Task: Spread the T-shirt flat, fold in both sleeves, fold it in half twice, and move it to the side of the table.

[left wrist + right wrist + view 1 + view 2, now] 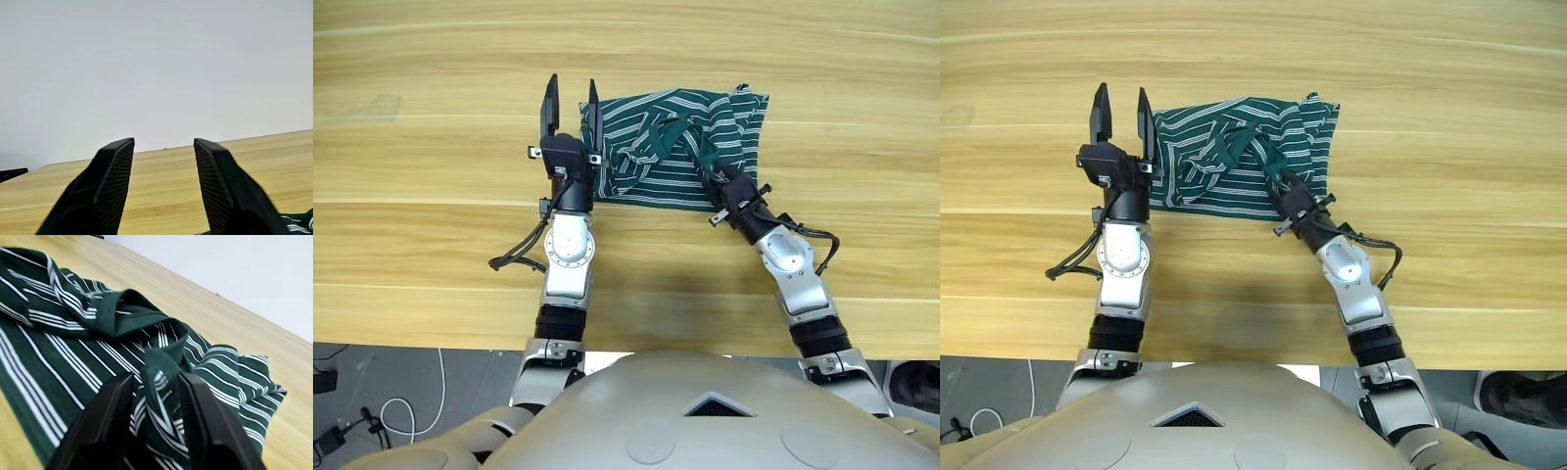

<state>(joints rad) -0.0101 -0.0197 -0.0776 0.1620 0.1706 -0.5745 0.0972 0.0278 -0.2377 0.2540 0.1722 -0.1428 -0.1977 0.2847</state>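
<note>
A dark green T-shirt with thin white stripes (646,184) lies on a pale wooden desk (431,196). It is bunched into a rough rectangle. Its near edge is fairly straight, and its upper layers are rumpled into ridges and loose folds. The corner farthest from the robot, on the robot's right, sticks out a little past the rest of the cloth. Bare desk wood borders the T-shirt on every side.

The left gripper (572,88) stands just beside the T-shirt's left edge. Its black wrist housing is level with the middle of that edge and is held high, clear of the cloth. Its two black ribbed fingers (115,186) are spread wide with nothing between them. They point away from the robot along the T-shirt's left side. In the left wrist view a small piece of striped cloth shows by one finger, with desk wood and a plain white wall (156,63) beyond.

The right gripper (155,382) sits over the T-shirt's near edge, toward its right half, and angles inward across the cloth. Its fingers (110,416) stand narrow, pinching a raised fold of striped fabric that stands up between them. The flat striped layers of the T-shirt lie beneath and beyond them.
</note>
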